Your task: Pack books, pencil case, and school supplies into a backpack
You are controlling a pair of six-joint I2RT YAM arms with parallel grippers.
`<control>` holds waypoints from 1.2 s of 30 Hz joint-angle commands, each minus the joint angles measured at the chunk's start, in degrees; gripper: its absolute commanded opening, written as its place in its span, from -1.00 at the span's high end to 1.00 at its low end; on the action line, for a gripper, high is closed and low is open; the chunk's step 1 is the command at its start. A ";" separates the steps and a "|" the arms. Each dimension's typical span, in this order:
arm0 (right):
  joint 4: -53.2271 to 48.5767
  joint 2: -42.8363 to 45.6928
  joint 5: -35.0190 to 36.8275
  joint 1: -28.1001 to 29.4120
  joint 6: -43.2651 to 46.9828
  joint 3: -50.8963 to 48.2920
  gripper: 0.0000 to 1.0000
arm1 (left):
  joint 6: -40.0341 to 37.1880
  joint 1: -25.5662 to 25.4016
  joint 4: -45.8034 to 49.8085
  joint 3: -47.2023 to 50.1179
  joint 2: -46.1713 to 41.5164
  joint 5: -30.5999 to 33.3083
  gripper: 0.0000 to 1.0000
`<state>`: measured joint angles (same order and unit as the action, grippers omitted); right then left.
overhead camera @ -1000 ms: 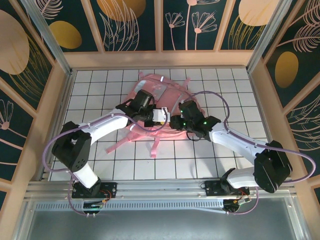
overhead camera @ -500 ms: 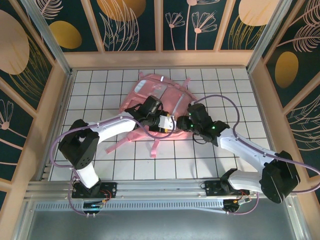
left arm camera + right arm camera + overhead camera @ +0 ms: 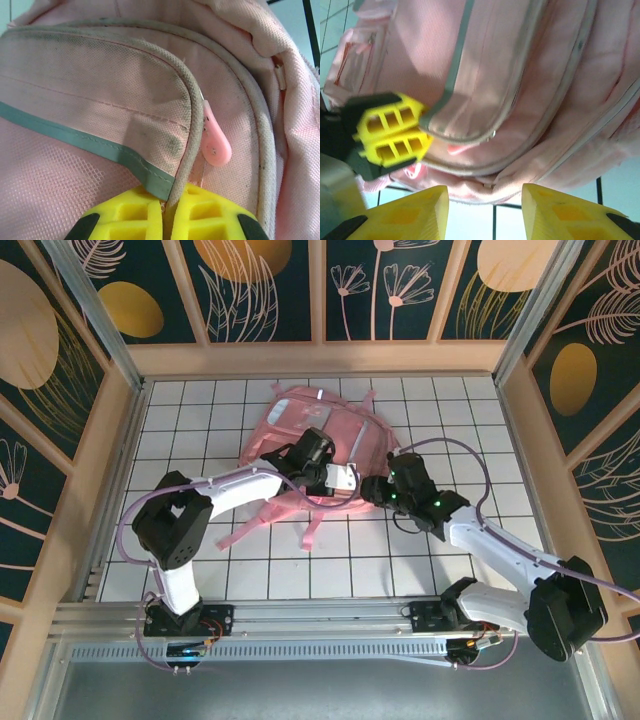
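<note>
The light-pink backpack [image 3: 300,435] lies flat on the tiled table, mid-back. My left gripper [image 3: 337,478] is at its near right side. In the left wrist view its yellow fingers [image 3: 135,215] are shut on the grey piped edge of a flap of the backpack [image 3: 100,85], beside a pink zipper pull [image 3: 216,145]. My right gripper [image 3: 374,491] stands open just off the backpack's near edge. Its yellow fingers [image 3: 405,212] are spread with only tile between them, the backpack [image 3: 530,75] beyond the tips and the left gripper [image 3: 390,132] at the left. Books, pencil case and school supplies are out of view.
Pink straps [image 3: 308,530] trail from the backpack toward the near side. Wooden walls [image 3: 320,358] enclose the white tiled table [image 3: 200,420] at the back and sides. Purple cables loop over both arms.
The left gripper slid right along the backpack and shut on the piped flap edge. The right gripper drew back a little to the right, staying open.
</note>
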<state>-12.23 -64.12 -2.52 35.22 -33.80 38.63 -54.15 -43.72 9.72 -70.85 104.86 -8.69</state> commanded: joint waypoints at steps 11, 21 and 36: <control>4.78 -3.93 -0.08 2.52 -3.45 4.15 0.06 | 17.57 1.28 25.06 -24.71 6.90 -14.22 1.00; -7.27 -0.93 1.85 -0.18 2.37 9.02 0.18 | 28.23 4.48 18.58 -19.55 4.16 -28.64 1.00; 0.41 -8.75 4.65 0.11 7.25 11.05 0.41 | 31.30 5.58 12.35 -12.80 1.58 -33.76 1.00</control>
<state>-15.11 -71.94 0.21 35.33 -30.13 47.66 -25.36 -37.98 22.74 -84.12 109.51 -35.94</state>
